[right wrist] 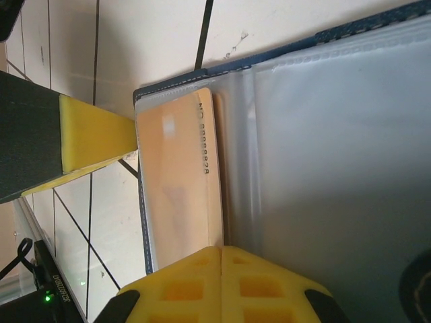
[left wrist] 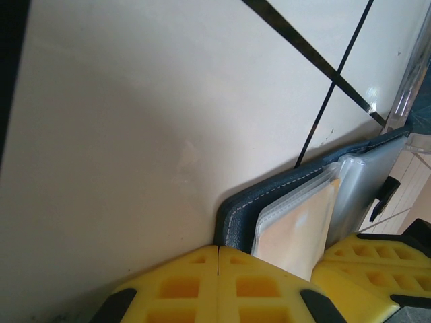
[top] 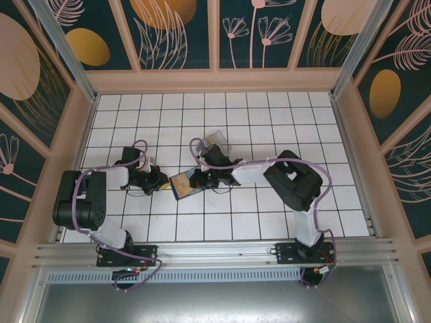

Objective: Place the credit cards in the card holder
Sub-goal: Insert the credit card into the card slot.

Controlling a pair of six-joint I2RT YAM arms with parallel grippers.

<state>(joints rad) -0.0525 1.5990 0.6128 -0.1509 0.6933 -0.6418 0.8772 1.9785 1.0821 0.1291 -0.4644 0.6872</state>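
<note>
The dark navy card holder [top: 182, 184] lies open on the white tiles between my two grippers. An orange-beige credit card [right wrist: 178, 188] sits in its clear left pocket [left wrist: 296, 229], next to the greyish inner pockets [right wrist: 337, 168]. My left gripper [left wrist: 217, 247] is shut, its yellow tips against the holder's stitched navy corner [left wrist: 269, 195]. In the top view it [top: 159, 180] stands at the holder's left edge. My right gripper [right wrist: 221, 249] is shut too, its tips over the pocket at the card's near edge, on the holder's right side [top: 202, 179].
Behind the right gripper, a small stand with a blue and a yellowish card [top: 217, 141] rests on the tiles. The left gripper's yellow finger [right wrist: 94, 138] lies close beside the holder. Patterned walls enclose the tiled floor [top: 269, 114].
</note>
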